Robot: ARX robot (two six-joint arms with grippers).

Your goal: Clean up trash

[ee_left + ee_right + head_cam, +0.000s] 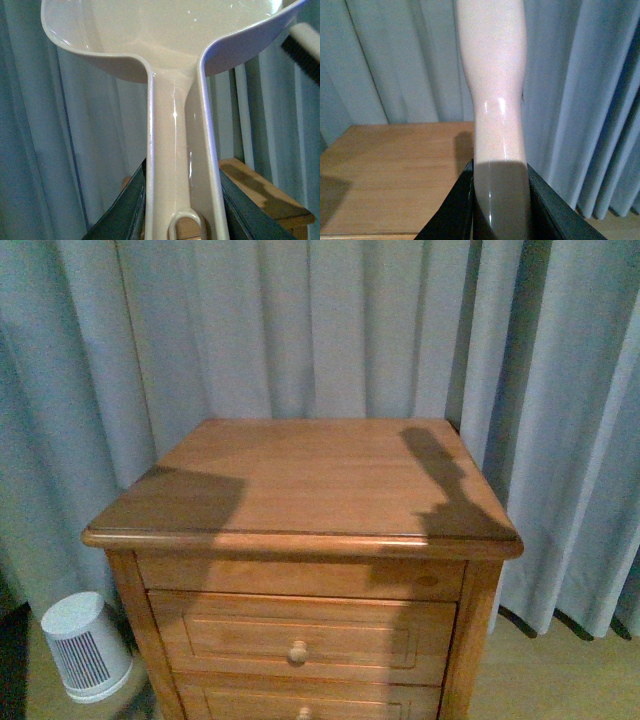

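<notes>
near the nightstand (300,480), left tool (182,200) grips dustpan (165,35); right tool (500,200) grips pale handle (495,75) — brush perhaps, top cropped.

We list 2 grippers: the left gripper (182,170), with 2 flat, dark greenish-black fingers (125,210), straight-edged and angular; the right gripper (499,167), with 2 flat black fingers (455,210), smooth-faced.

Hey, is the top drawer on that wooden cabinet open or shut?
Shut. The top drawer front sits flush within the cabinet frame, no gap showing.
</notes>
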